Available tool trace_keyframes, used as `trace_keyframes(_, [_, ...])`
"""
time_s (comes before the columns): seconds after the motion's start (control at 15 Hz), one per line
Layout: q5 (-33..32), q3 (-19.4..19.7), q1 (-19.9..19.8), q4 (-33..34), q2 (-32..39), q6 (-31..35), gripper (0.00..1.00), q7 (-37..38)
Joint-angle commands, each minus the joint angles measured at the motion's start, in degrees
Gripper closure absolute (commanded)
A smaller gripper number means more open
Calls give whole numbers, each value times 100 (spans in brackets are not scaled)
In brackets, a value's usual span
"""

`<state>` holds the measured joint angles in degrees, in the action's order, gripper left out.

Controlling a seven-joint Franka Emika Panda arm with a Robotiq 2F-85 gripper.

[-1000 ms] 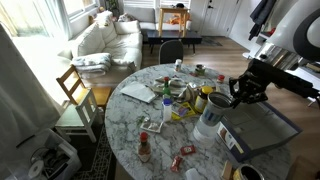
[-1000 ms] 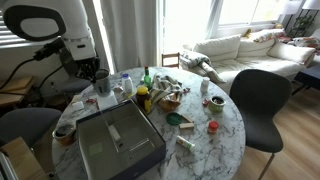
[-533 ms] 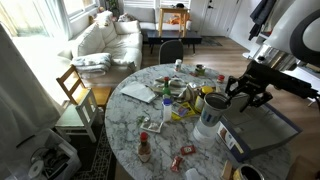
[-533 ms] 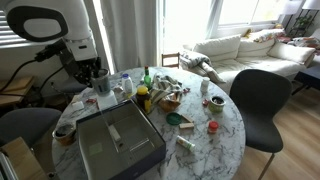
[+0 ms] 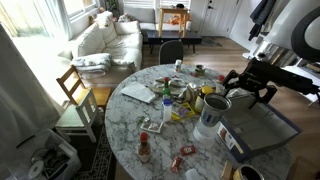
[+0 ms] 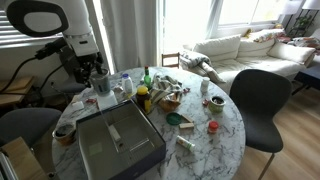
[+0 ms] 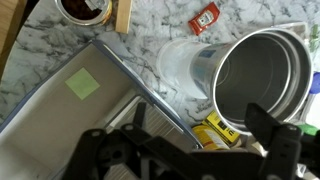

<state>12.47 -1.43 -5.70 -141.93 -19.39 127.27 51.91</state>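
A tall metal cup (image 5: 212, 112) stands upright and empty on a white container on the marble table (image 5: 150, 120), next to a grey tray (image 5: 262, 128). My gripper (image 5: 248, 90) hangs open just above and beside the cup's rim, holding nothing. In the wrist view the cup (image 7: 258, 72) fills the upper right, and my gripper (image 7: 205, 140) shows as a dark shape below it with its jaws spread wide. In an exterior view the gripper (image 6: 95, 68) hovers over the cup (image 6: 101, 83) at the table's far left.
Clutter surrounds the cup: a yellow bottle (image 7: 215, 128), a ketchup packet (image 7: 203, 17), a bowl (image 7: 85, 8), jars and wrappers (image 5: 180, 100). The tray (image 7: 70, 110) carries a green sticky note. A dark chair (image 6: 262, 100) and a wooden chair (image 5: 78, 95) stand by the table.
The gripper went from shut to fully open and lifted slightly away from the metal cup's rim. The cup stays upright in the same spot.
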Motion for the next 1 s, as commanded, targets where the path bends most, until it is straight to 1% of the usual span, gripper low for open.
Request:
trace_keyframes(0.0, [-346,-20,45,176,-287,-320,0,-432])
trace_keyframes(0.07, [-462,-34,83,268,-383,-428,0,-683])
trace_keyframes(0.27, [-621,-147,204,753,-579,-1157,0,-1219])
trace_keyframes(0.47, [-672,-291,345,1301,-636,-1905,0,-1777])
trace_keyframes(0.53, [-709,-343,378,1471,-619,-2060,0,-1967])
trace_keyframes(0.73, [-829,-495,488,1960,-505,-2330,0,-2579])
trace_keyframes(0.87, [-837,-554,599,2090,-406,-2346,0,-3031])
trace_keyframes(0.93, [-860,-593,653,2094,-288,-2239,0,-3246])
